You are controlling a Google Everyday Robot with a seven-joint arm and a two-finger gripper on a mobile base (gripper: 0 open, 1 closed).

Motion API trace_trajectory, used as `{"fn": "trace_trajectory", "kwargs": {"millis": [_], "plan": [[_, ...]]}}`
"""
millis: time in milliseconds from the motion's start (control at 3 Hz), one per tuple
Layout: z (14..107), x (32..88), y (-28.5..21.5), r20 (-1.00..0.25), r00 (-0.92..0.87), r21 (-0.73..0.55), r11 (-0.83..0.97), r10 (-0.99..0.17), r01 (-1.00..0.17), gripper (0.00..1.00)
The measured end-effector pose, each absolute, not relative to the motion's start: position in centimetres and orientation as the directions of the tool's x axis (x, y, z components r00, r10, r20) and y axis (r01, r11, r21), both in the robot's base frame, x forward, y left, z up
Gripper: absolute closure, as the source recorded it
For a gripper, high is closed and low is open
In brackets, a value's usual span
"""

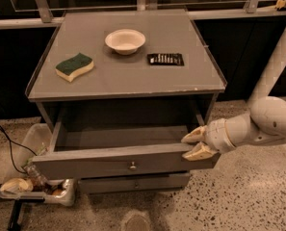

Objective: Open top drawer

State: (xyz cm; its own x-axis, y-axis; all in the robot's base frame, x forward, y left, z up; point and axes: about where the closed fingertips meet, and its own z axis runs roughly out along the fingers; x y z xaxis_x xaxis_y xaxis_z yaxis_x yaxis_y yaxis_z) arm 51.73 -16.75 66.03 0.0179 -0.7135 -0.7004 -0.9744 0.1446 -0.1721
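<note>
The top drawer (109,163) is a wide grey drawer with a small round metal knob (132,166) at its centre. It stands pulled out from the grey cabinet, and its deep grey box is bare inside. My gripper (196,143) is at the drawer's right front corner, coming in from the right on a white arm. Its two cream fingers (194,134) are spread apart, one above the front's top edge and one lower against the front's right end. They hold nothing.
On the cabinet top (125,81) lie a green-and-yellow sponge (74,66), a white bowl (125,41) and a flat black object (165,58). A slimmer drawer front (133,183) sits below. A clear bin with clutter (34,182) and a black cable (7,143) are on the floor at left.
</note>
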Motion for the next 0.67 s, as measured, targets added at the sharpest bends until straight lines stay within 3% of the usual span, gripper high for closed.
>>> {"fn": "trace_trajectory", "kwargs": {"millis": [333,667], "plan": [[64.3,49.6,-17.6,-0.735,0.040,-0.158,0.113,-0.677,-0.981,0.12],[63.8,48.3,-17.7,-0.755,0.045,-0.142,0.096,-0.654,-0.985,0.13]]}}
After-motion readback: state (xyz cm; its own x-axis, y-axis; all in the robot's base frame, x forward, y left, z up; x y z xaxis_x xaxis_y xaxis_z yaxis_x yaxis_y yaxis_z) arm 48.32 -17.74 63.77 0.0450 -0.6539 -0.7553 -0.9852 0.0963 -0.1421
